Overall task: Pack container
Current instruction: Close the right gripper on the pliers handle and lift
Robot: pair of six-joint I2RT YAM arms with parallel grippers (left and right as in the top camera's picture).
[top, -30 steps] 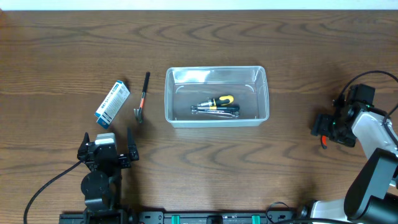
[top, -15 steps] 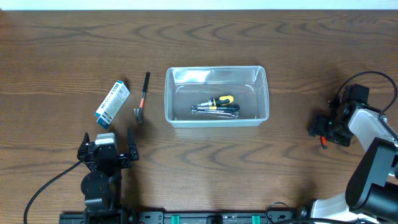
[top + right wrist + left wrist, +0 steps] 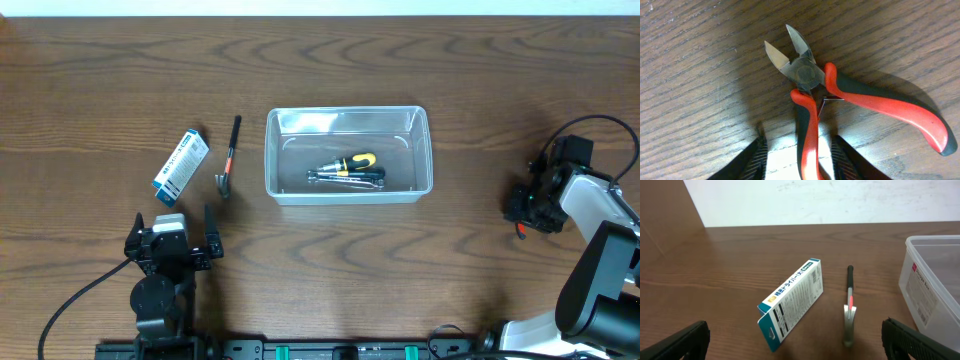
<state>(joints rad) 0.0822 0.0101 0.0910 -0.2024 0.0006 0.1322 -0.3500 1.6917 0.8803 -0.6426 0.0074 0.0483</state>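
The clear container [image 3: 272,150] stands mid-table and holds a yellow-and-black screwdriver [image 3: 353,161] and a dark metal tool [image 3: 345,177]. Its corner shows in the left wrist view [image 3: 932,287]. My right gripper [image 3: 523,204] is low over red-and-black cutting pliers [image 3: 812,75] at the right of the table. Its open fingers [image 3: 802,152] straddle one plier handle without touching it. My left gripper [image 3: 171,238] is open and empty [image 3: 800,347] near the front edge, in front of a slim black-handled tool with a metal head [image 3: 228,160] [image 3: 850,305].
A small white-and-blue cardboard box [image 3: 181,166] [image 3: 792,302] lies left of the slim tool, just ahead of the left gripper. A black cable [image 3: 600,125] loops around the right arm.
The right gripper has lowered slightly over the pliers. The left arm and the objects have not moved.
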